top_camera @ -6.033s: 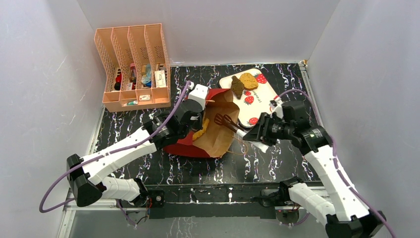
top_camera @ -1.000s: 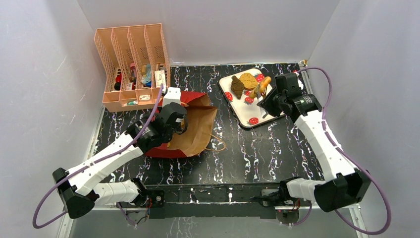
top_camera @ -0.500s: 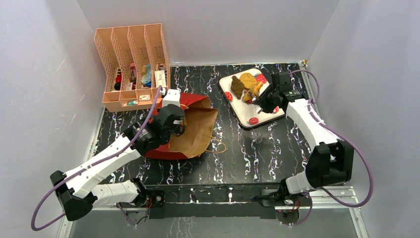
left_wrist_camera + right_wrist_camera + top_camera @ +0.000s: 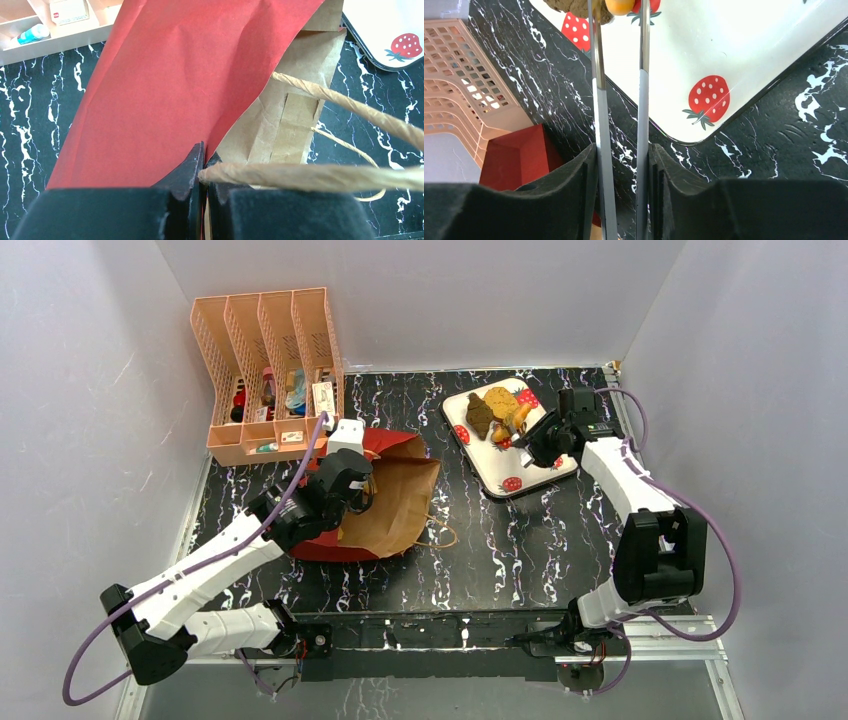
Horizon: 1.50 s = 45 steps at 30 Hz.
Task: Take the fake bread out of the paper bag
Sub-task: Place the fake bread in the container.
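Note:
The paper bag (image 4: 390,505) lies on its side, red outside, brown inside, mouth toward the right. My left gripper (image 4: 358,490) is shut on the bag's upper rim (image 4: 165,85), with a cord handle (image 4: 325,176) across the fingers (image 4: 192,167). A bit of yellow bread shows inside the bag. My right gripper (image 4: 553,432) is shut on metal tongs (image 4: 599,75). The tongs' tips hold an orange bread piece (image 4: 518,420) over the strawberry tray (image 4: 525,472), beside a dark brown piece (image 4: 480,416) and a golden-tan piece (image 4: 498,400). In the right wrist view the orange piece (image 4: 620,6) sits at the tong tips.
A peach slotted organiser (image 4: 268,370) with small items stands at the back left, close behind the bag. The tray's corner (image 4: 390,25) lies just right of the bag mouth. A loose cord handle (image 4: 440,530) trails on the black marbled table.

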### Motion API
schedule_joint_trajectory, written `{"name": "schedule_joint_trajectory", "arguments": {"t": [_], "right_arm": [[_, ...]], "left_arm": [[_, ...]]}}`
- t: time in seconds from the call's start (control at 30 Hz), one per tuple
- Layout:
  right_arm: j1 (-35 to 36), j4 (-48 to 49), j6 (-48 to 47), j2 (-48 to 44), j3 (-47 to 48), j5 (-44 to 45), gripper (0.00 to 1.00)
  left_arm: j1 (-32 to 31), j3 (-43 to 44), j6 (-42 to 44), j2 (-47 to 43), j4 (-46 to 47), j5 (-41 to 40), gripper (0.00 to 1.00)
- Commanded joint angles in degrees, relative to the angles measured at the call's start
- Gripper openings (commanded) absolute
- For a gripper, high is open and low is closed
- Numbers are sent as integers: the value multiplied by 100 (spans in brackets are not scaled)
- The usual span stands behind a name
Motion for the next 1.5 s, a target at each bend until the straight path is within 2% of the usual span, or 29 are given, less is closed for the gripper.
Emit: {"name": "schedule_joint_trajectory", "arguments": {"t": [0.0, 0.3, 0.93, 1.47], "right_arm": [[-32, 477, -2, 108, 16, -95, 36], [-80, 356, -138, 54, -1, -97, 38], [-98, -9, -267, -775, -150, -47, 37], [-98, -198, -313, -1868, -938, -71, 35]], "left_arm": [[32, 219, 67, -136, -161, 32, 0], [32, 231, 74, -243, -176, 66, 0], [40, 224, -32, -589, -395, -15, 0], [33, 181, 111, -508, -389, 77, 0]]}}
